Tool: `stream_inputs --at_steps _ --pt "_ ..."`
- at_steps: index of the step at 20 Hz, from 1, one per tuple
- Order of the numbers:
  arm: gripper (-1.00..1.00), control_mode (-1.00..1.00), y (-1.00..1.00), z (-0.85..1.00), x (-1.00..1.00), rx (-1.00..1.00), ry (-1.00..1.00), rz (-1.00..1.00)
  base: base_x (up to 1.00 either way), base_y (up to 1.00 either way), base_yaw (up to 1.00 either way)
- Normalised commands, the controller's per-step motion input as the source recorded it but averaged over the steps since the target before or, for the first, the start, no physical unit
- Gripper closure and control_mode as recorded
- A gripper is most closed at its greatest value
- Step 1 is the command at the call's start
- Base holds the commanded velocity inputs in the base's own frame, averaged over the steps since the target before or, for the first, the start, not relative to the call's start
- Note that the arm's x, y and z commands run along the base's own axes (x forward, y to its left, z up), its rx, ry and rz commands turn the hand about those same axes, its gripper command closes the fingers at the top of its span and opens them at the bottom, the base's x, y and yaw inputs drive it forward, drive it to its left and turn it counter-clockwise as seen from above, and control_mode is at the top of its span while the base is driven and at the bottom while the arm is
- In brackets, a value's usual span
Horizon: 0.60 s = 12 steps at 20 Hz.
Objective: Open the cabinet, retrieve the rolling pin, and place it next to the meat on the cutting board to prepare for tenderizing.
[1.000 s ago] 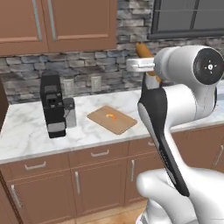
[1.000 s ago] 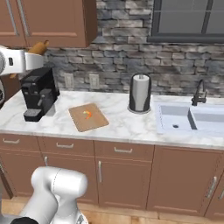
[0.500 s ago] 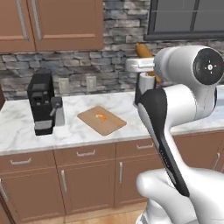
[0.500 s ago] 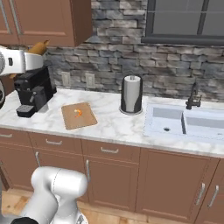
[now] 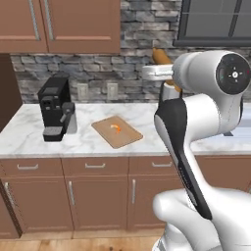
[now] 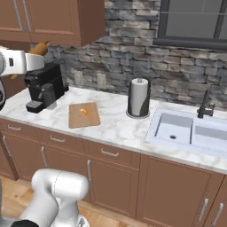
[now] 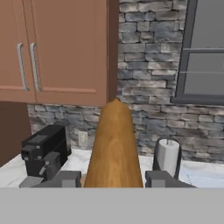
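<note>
My gripper (image 7: 113, 179) is shut on the rolling pin (image 7: 113, 148), a tan wooden cylinder that points away from the hand towards the stone wall. The pin (image 5: 161, 56) sticks up beside the arm's white wrist, high above the counter, and its end (image 6: 41, 48) shows at the far left. The cutting board (image 5: 117, 132) lies flat on the marble counter with the small orange meat (image 5: 115, 128) on it; board (image 6: 84, 115) and meat (image 6: 83, 111) sit well below and ahead of the hand. The cabinet (image 7: 57, 48) hangs at upper left, its doors shut.
A black coffee machine (image 5: 55, 108) stands left of the board. A paper towel roll (image 6: 138, 97) stands right of the board, then a sink (image 6: 186, 128) with a dark faucet. Low cabinets with short handles run under the counter. A dark window (image 5: 215, 22) is at upper right.
The whole scene has shifted in both base views, so the base has moved. The gripper keeps the rolling pin in the same grip.
</note>
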Motion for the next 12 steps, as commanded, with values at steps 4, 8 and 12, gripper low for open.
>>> stream_inputs --at_steps 4,8,12 --pt "1.00 1.00 0.00 0.00 0.00 0.00 0.00 0.00 0.00 -0.13 0.17" --pt "1.00 1.00 0.00 0.00 0.00 0.00 0.00 0.00 0.00 0.00 0.03" --pt "1.00 1.00 0.00 0.00 0.00 0.00 0.00 0.00 -0.03 0.00 0.00"
